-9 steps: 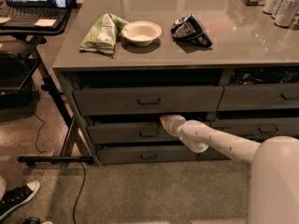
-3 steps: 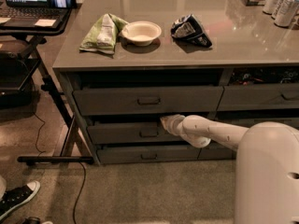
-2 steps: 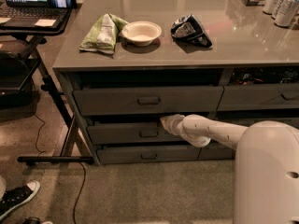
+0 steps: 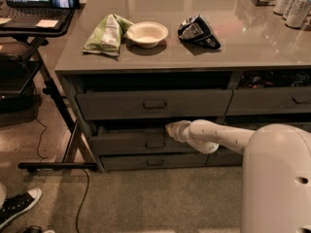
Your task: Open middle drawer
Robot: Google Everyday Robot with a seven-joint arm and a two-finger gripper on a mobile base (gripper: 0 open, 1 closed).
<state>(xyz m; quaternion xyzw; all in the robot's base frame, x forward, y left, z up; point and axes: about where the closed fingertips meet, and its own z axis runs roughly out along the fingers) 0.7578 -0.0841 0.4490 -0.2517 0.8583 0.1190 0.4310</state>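
Note:
The middle drawer (image 4: 126, 143) is a wide grey front in the left stack under the counter, with a small rectangular pull handle (image 4: 154, 142) at its centre. A dark gap shows above its top edge. My gripper (image 4: 173, 129) reaches in from the right on a white arm (image 4: 218, 136). It sits at the drawer's top edge, just right of and above the handle. The taller-fronted drawer (image 4: 154, 104) is above and the slim drawer (image 4: 154, 161) below.
On the counter (image 4: 252, 42) lie a green bag (image 4: 106, 34), a white bowl (image 4: 146, 34) and a dark crumpled bag (image 4: 198, 30), with cans (image 4: 291, 4) at the far right. A laptop stand (image 4: 34, 28) and its metal legs stand to the left. A shoe (image 4: 19, 207) is at bottom left.
The gripper stays at the top edge of the middle drawer. My white arm and body have shifted left and fill more of the lower right. The drawer front has moved out slightly.

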